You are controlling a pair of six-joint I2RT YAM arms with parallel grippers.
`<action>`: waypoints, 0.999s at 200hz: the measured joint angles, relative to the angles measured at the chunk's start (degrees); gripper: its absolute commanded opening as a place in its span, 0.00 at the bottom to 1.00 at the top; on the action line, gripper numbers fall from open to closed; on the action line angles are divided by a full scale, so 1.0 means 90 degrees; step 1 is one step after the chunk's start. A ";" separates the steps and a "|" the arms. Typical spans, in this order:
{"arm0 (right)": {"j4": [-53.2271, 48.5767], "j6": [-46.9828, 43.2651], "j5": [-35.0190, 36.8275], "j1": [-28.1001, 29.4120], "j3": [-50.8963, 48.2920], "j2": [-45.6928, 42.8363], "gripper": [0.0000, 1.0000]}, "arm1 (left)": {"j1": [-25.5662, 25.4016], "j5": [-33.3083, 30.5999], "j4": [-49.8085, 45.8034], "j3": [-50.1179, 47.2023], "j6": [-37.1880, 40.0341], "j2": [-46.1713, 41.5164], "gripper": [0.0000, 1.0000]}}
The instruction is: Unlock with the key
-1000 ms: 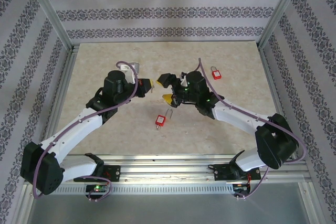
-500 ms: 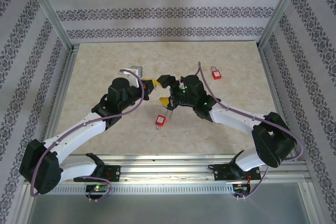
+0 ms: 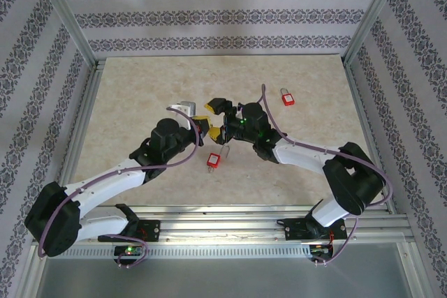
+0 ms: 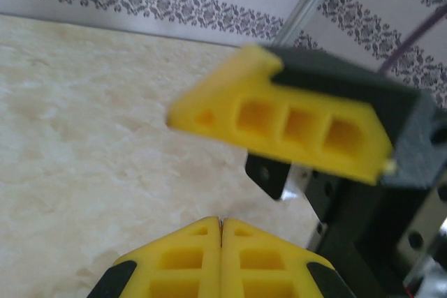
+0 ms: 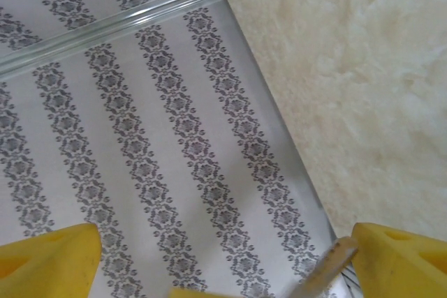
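I have the marbled worktop [image 3: 140,95] under both arms. The left arm [image 3: 112,176] and right arm [image 3: 307,153] reach inward, wrists nearly nose to nose at mid-worktop. The left gripper [image 4: 221,229] has its jaws pressed together; whether a key sits between them I cannot tell. The right gripper [image 3: 221,121] has its jaws spread wide. The near red padlock [image 3: 214,161] lies just near of them, and a second padlock [image 3: 287,96] lies far right. I judge the near one light, rigid and liable to skid, so I'd pinch its body across the flat faces.
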 measured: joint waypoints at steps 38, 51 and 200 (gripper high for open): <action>0.0313 0.0177 0.0005 0.0007 0.0000 0.0175 0.87 | -0.0085 -0.0053 0.0056 -0.0170 0.0000 -0.0024 0.00; 0.0372 0.0187 0.0019 0.0012 0.0000 0.0175 0.85 | -0.0085 -0.0083 0.0070 -0.0170 0.0000 -0.0034 0.00; 0.0644 0.0168 0.0119 -0.0005 -0.0284 0.0172 0.46 | -0.0085 -0.0153 0.0396 -0.0505 -0.0029 -0.0313 0.00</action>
